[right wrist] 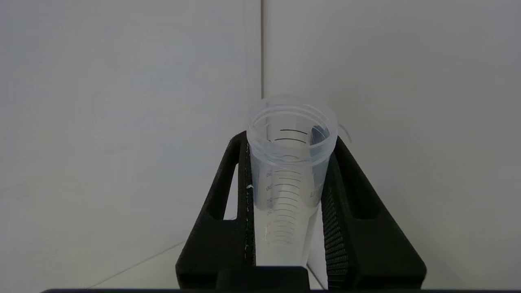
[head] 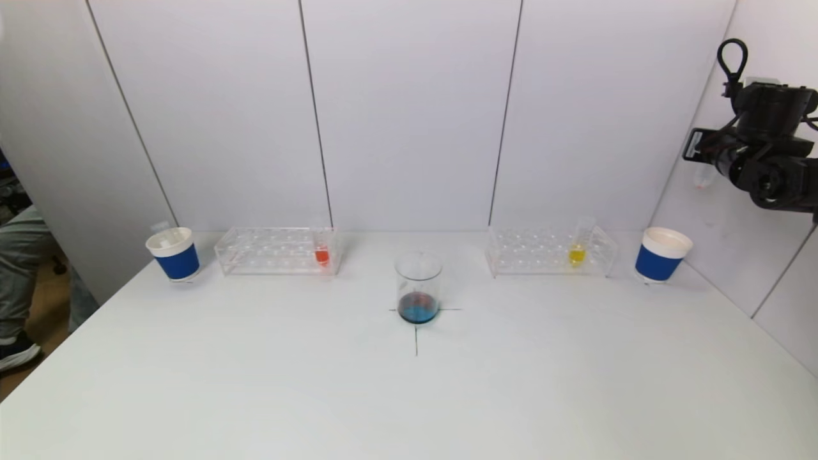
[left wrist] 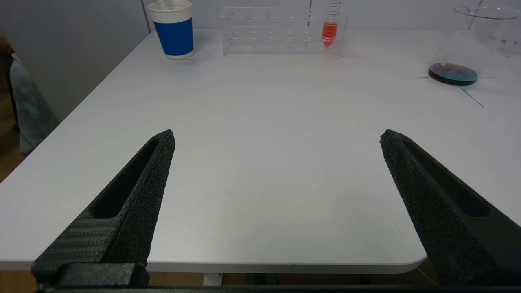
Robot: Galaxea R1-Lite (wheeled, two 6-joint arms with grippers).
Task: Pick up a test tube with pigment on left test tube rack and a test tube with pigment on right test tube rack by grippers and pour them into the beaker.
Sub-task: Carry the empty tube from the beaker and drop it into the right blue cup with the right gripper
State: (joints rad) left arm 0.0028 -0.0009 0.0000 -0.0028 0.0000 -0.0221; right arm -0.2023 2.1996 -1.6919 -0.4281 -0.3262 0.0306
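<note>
Clear, light, slick plastic: my right fingers (right wrist: 287, 195) pinch an emptied test tube (right wrist: 290, 171) mid-wall, high at far right. Left fingers (left wrist: 276, 195) spread over the near desk (left wrist: 260, 142); the red tube (left wrist: 329, 32) wants a gentle mid-barrel grip.

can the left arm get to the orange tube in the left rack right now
Probably yes. The left gripper hangs open and empty near the table's front edge, with only bare tabletop before the orange tube.

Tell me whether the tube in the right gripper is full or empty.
Empty: the test tube clamped in the shut right gripper shows clear walls with bare graduation lines and no coloured liquid inside.
</note>
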